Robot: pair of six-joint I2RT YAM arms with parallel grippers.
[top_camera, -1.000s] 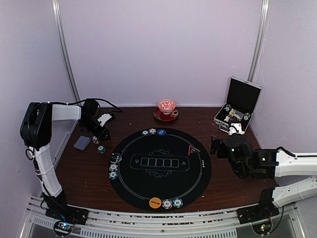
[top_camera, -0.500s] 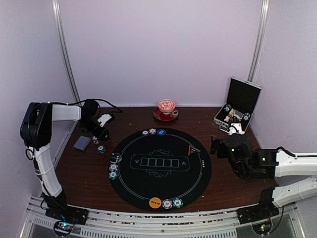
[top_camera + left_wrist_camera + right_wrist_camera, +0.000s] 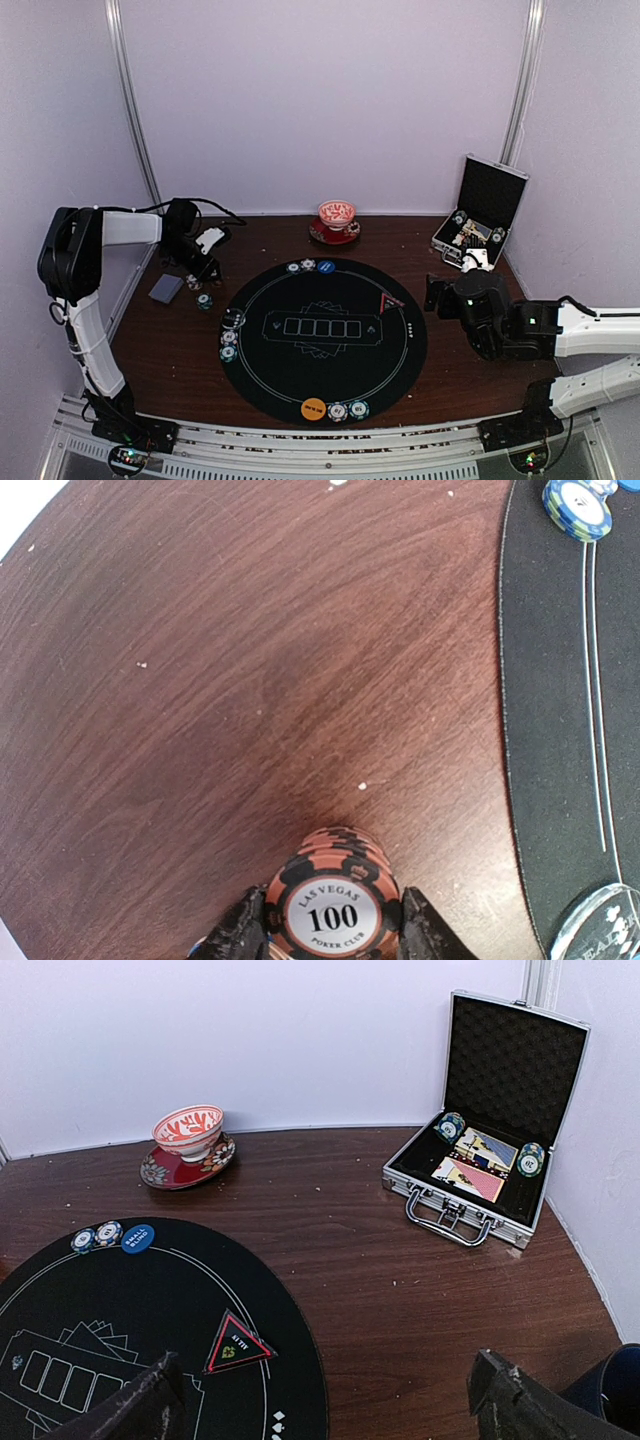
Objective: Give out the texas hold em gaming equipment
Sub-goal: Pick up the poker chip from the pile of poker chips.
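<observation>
My left gripper (image 3: pixel 333 930) is shut on a short stack of red striped-edge poker chips (image 3: pixel 333 905) marked 100, just above the wooden table left of the mat. In the top view it (image 3: pixel 203 268) is at the far left, near a teal chip (image 3: pixel 204 300) and the grey-blue card deck (image 3: pixel 166 288). On the mat lie the blue disc (image 3: pixel 326 266), the clear disc (image 3: pixel 233 318) and the orange disc (image 3: pixel 314 408), each with chips beside it. My right gripper (image 3: pixel 437 293) is open and empty, over the table right of the mat (image 3: pixel 325 1400).
The round black mat (image 3: pixel 400 350) fills the table's middle, with a red triangle marker (image 3: pixel 236 1345) near its right edge. An open silver-edged case (image 3: pixel 470 1210) with chips and cards stands at the back right. A red patterned bowl on a saucer (image 3: pixel 337 222) stands at the back.
Almost nothing: the left arm's upper part has shifted very slightly to the left. The right arm and all the chips on the mat have stayed where they were.
</observation>
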